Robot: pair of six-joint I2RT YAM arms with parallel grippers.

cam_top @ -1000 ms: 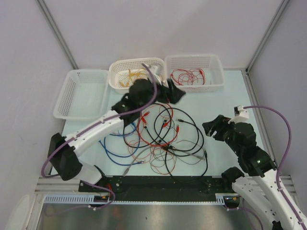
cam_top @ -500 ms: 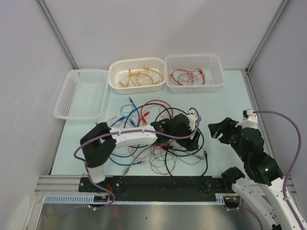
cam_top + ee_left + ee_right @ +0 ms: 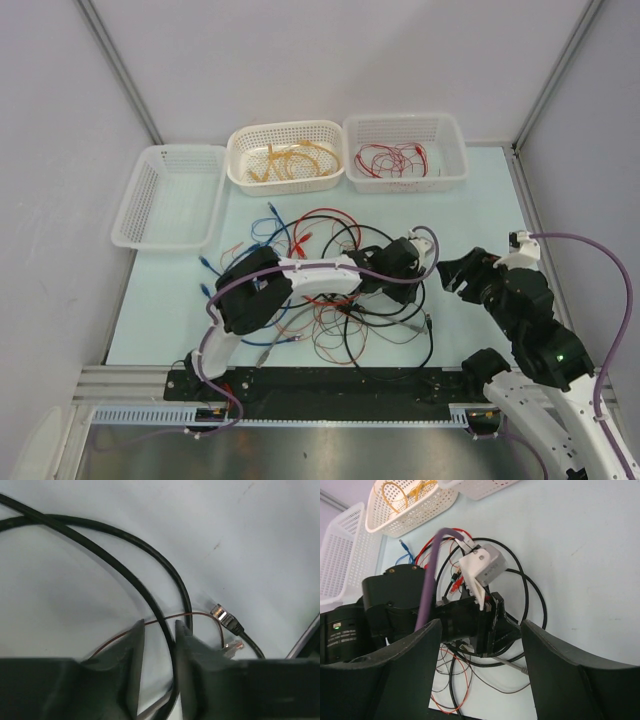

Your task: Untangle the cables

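The cables [image 3: 345, 338] lie heaped on the worktop [image 3: 470, 210] under the left jaws, which stand narrowly parted astride a black cable [image 3: 186, 605] and a thin red wire [image 3: 195, 614], a metal plug [image 3: 220, 614] just beyond, while the right jaws gape wide and empty alongside.

Multicolour cables [image 3: 345, 335] in ctr heap (tangled)

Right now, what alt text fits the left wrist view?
The left gripper, fingers narrowly apart, straddles a black cable looping across the pale table. A thin red wire crosses just past the fingertips, beside a metal-tipped plug.
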